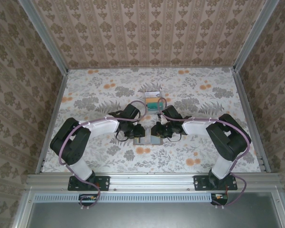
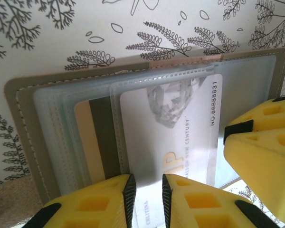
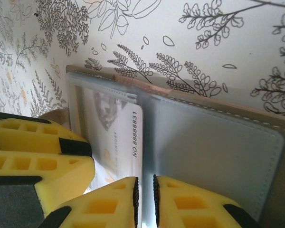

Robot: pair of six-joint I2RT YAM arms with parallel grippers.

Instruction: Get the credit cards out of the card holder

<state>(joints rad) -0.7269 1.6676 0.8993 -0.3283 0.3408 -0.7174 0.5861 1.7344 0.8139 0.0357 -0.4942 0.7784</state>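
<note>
Down on floral tabletop (image 1: pixel 95 95), papered walls (image 1: pixel 147 28): both end effectors (image 2: pixel 147 183) (image 3: pixel 145 184) close over card holder (image 3: pixel 213 142).

A flat open card holder (image 3: pixel 213 142) lies on a white table cover (image 3: pixel 204 38) with grey leaf drawings. It is olive-grey outside and pale blue-grey inside. A white plastic card (image 3: pixel 123 142) with a printed number sits in its clear pocket. The yellow-fingered right gripper (image 3: pixel 145 199) is over the holder's middle. The left gripper (image 3: pixel 88 148) — yellow too — sits just beside the card.

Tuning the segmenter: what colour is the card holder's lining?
Pale blue-grey on the card holder; clearest in the right wrist view.
</note>
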